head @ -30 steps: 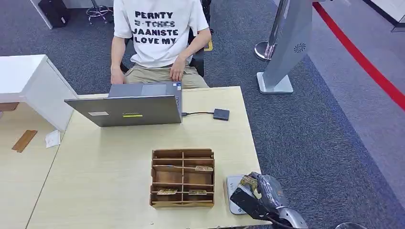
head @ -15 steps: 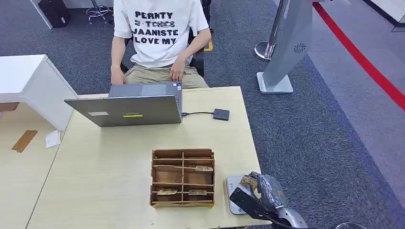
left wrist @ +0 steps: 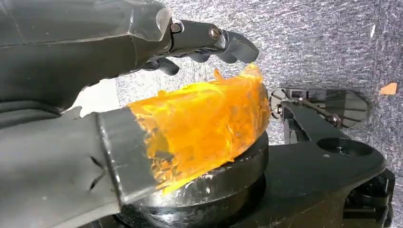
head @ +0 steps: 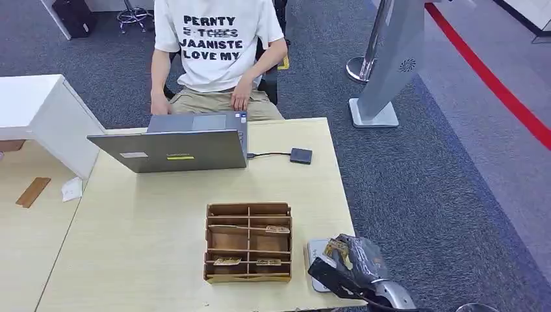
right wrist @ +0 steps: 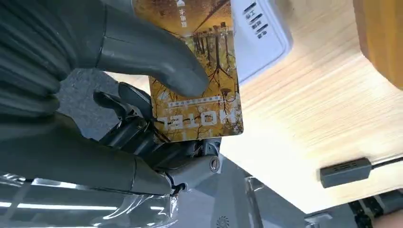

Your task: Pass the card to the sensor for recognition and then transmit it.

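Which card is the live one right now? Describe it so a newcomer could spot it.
Start at the wooden divider box near the front of the light wood table. Right of it lies a pale grey sensor pad, and over that pad the right hand holds the card. Unlike the cards lying in the box's slots, it is held in the hand, golden-brown and printed HOTEL.

The right hand [head: 354, 260] has barely moved. The card [head: 337, 247] pinched in it is still held over the white sensor [head: 316, 255].
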